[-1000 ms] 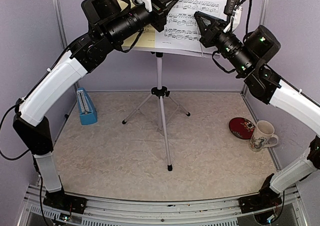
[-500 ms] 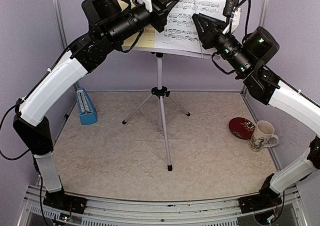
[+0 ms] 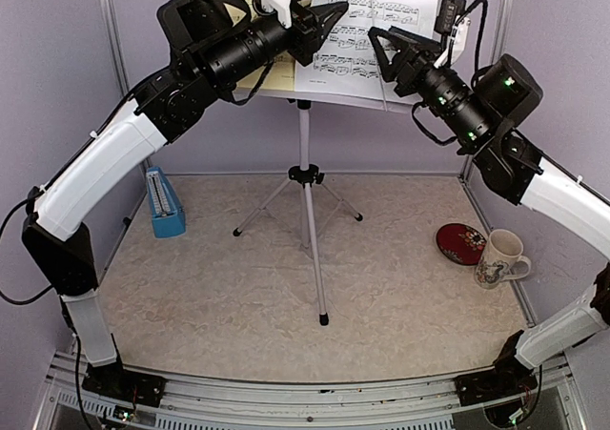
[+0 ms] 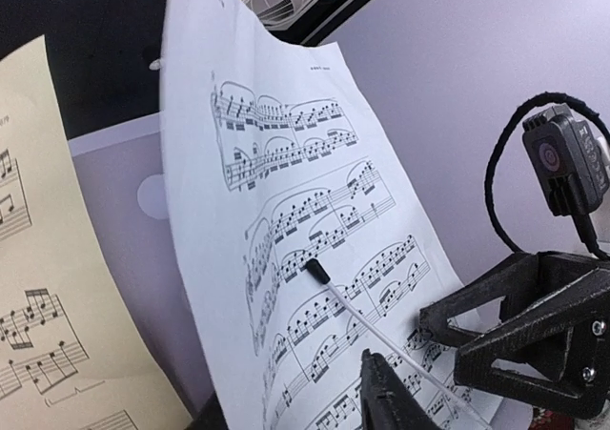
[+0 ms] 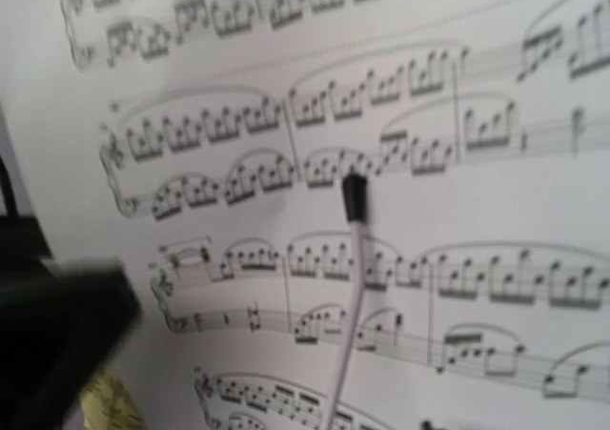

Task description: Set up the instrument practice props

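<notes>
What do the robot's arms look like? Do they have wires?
The left arm and right arm have white shells and black joints. The left gripper and right gripper are black with triangular fingers. Black cables loop alongside, and green lights glow on the right arm.

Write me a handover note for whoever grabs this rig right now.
Left gripper: up at the stand, nothing seen in it; partly open.
Right gripper: open, empty, beside the white sheet.
The stand is upright mid-table with the yellow sheet and white sheet on it; metronome upright on the table, left side.
Done: props look placed.
To do: probably just back both grippers away without brushing the sheets.
</notes>
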Available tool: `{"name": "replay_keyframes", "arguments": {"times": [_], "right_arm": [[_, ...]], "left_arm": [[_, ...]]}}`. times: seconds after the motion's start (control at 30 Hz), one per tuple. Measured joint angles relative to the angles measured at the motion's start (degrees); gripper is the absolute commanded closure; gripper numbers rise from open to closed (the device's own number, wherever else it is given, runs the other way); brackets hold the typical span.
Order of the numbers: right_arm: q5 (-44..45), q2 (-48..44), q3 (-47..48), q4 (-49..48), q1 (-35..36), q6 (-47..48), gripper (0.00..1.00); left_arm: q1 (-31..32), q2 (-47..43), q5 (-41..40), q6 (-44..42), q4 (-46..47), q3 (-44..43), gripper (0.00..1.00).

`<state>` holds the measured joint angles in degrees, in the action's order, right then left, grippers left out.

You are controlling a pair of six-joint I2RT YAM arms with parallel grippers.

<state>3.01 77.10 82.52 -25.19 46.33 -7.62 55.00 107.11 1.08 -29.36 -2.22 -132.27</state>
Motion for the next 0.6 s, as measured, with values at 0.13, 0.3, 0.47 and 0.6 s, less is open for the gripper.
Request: {"name": "replay_keyframes", "arguments": {"times": [0.13,0.3,0.47,0.6], "right_arm": [[-0.85,-1.64,-0.7,0.0,-0.02,1.14,0.31],[-2.71,-2.78,-0.74,0.39,0.0,3.28,0.18],[-5.9,-3.34,-1.33,1.81,-0.02,5.64,0.13],[-8.76,-3.98,-3.52,2.93,-0.02,7.13,0.12]], "left_arm": [[0.61,-2.27,-1.62,0.04,1.49,5.05,0.38],[1.11,-6.21,-4.35,0.52,3.67,11.5,0.21],[2.34,-12.76,-8.39,0.42,7.37,21.18,0.16],[3.52,-19.56,-11.82,0.74,11.69,31.71,0.16]]}}
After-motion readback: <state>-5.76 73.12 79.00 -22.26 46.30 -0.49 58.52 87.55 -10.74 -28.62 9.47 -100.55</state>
